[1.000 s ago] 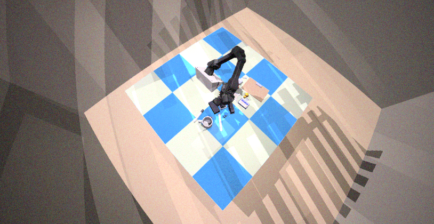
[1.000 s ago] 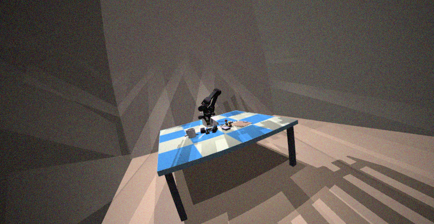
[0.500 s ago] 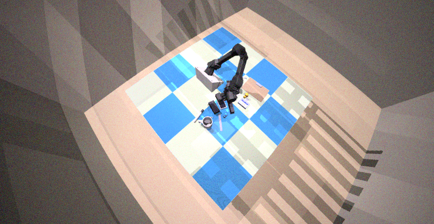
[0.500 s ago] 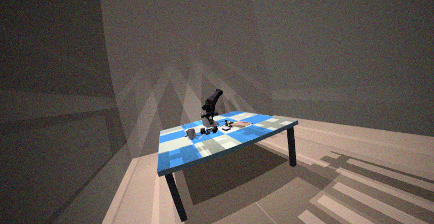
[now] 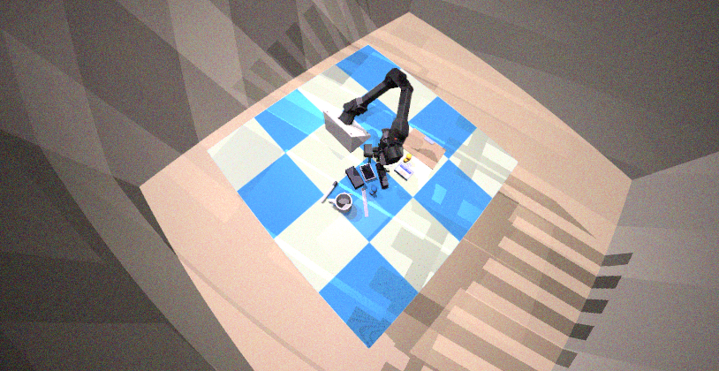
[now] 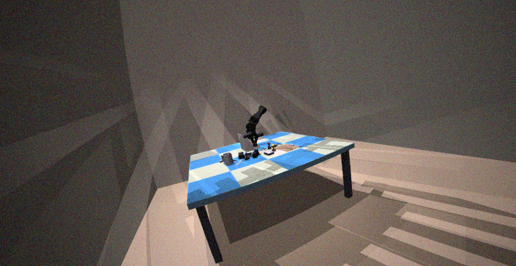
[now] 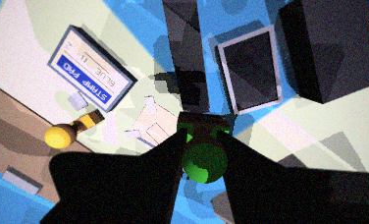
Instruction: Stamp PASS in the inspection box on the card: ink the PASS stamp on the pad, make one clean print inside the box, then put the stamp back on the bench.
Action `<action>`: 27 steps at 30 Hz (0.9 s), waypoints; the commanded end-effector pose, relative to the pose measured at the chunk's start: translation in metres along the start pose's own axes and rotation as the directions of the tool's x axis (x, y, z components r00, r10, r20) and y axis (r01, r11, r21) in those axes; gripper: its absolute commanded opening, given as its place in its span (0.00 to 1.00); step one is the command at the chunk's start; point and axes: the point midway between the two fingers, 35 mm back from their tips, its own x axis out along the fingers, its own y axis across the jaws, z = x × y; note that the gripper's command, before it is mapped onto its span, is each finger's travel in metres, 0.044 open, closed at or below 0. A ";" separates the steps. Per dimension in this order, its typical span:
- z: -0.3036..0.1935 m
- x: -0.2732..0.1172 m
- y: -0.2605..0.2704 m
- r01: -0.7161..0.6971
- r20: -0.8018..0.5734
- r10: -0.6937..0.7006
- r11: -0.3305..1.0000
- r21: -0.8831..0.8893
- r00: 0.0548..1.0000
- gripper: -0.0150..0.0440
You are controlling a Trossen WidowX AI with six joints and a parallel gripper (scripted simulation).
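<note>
My gripper (image 7: 201,134) is shut on the green-knobbed stamp (image 7: 205,162), held by its neck with the knob toward the wrist camera. Its dark base points down. Its lettering and print face are hidden. The open ink pad (image 7: 251,69) (image 5: 368,171), black in a pale frame, lies to the right of and beyond the stamp base in the wrist view. The pale card (image 7: 150,115) lies just left of the base, with tabs at its corners. An outlined box on it is partly hidden by the left finger. I cannot tell the height of the base or whether any print is there.
A STAMP PAD tin (image 7: 91,69) (image 5: 404,170) and yellow-knobbed stamp (image 7: 61,137) (image 5: 407,157) lie beyond the card. A long black block (image 7: 188,54) and black box (image 7: 335,49) (image 5: 354,177) flank the pad. A mug (image 5: 344,201) (image 6: 227,158), ruler (image 5: 365,202) and grey panel (image 5: 337,132) stand out.
</note>
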 end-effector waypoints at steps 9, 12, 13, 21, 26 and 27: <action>-0.025 0.000 0.025 -0.006 -0.002 0.007 0.939 0.343 1.000 0.25; -0.031 0.000 0.031 -0.006 -0.003 0.009 0.908 0.419 1.000 0.25; -0.033 0.000 0.032 -0.006 -0.004 0.009 0.896 0.443 1.000 0.25; -0.051 0.001 0.045 -0.005 -0.009 0.013 0.779 0.627 1.000 0.25; -0.060 0.001 0.052 -0.002 -0.013 0.016 0.700 0.715 1.000 0.25; -0.061 0.001 0.052 -0.002 -0.013 0.016 0.696 0.718 1.000 0.25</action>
